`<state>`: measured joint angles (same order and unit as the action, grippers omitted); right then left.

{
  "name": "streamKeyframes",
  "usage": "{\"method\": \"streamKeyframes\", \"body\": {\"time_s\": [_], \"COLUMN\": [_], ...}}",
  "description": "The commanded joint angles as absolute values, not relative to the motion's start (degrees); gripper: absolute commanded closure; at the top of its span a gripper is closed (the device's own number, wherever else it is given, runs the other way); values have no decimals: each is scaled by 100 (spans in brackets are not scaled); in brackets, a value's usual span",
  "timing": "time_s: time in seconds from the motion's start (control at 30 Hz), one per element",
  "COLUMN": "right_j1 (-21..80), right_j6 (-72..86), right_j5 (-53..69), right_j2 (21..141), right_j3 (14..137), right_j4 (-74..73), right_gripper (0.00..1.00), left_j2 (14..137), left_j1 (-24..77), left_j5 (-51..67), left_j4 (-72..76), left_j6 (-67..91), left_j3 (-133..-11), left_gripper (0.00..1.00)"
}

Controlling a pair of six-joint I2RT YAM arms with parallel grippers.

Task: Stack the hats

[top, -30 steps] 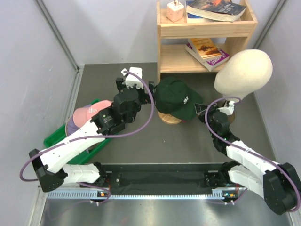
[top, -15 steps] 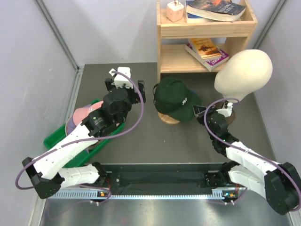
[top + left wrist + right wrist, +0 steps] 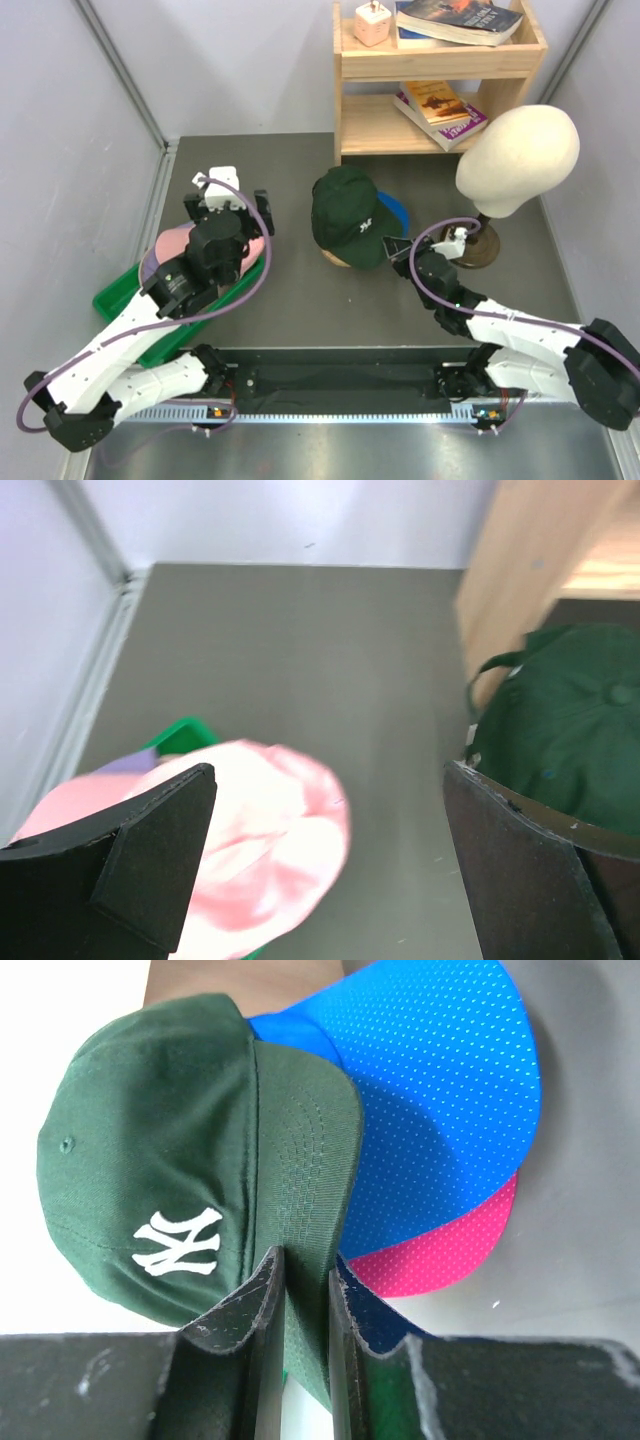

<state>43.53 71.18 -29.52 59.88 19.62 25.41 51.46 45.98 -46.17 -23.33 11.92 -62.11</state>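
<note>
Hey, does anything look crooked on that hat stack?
Yes. The brims are fanned out: the brim of the green cap, pinched by the right gripper, sits at an angle to the blue brim and pink brim beneath it.

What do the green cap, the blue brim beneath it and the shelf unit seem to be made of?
The green cap looks like matte woven cotton twill, with stitched rows across its brim and a raised white embroidered logo. The blue brim is probably synthetic mesh, as its surface is dotted with fine perforations. The shelf unit appears to be pale, unpainted wood, judging by its light natural colour; the species is unclear.
</note>
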Motion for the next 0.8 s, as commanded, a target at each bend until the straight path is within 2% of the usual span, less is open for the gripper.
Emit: {"method": "streamKeyframes", "body": {"time_s": [0.0, 0.1, 0.2, 0.23, 0.33, 0.37, 0.43, 0.53, 0.6, 0.77], "right_j1": [4930, 5036, 5062, 5062, 5054, 5062, 5054, 5063, 5062, 5045], "right_j6": [6934, 6996, 6917, 6856, 6759, 6707, 6532, 6277, 6170, 5924], "right_j5": [-2864, -3005, -3119, -3146, -3304, -3348, -3506, -3717, -3910, -4227], "right_j2": [6372, 6329, 6145, 6065, 5688, 5573, 5222, 4686, 4274, 3464], "right_j3": [2100, 2127, 2092, 2057, 1943, 1925, 1934, 1977, 1995, 1951], "right_j4": [1722, 1714, 1705, 1696, 1583, 1530, 1346, 959, 590, -174], "right_gripper": [100, 100, 93, 81, 54, 37, 23, 10, 5, 2], "left_j2": [4729, 4553, 4631, 4771, 5131, 5229, 5483, 5677, 5765, 6029], "left_j1": [4509, 4465, 4456, 4456, 4456, 4456, 4456, 4456, 4456, 4456], "left_j5": [-5255, -5099, -4888, -4748, -4571, -4466, -4377, -4359, -4438, -4509], "left_j4": [-2672, -2768, -2786, -2795, -2856, -2865, -2909, -2988, -3128, -3392], "left_j6": [1415, 1538, 1477, 1450, 1424, 1415, 1389, 1362, 1362, 1538], "left_j3": [-5872, -5687, -5607, -5607, -5669, -5712, -5748, -5801, -5801, -5774], "left_gripper": [1, 1, 1, 1, 1, 1, 1, 1, 1, 1]}}
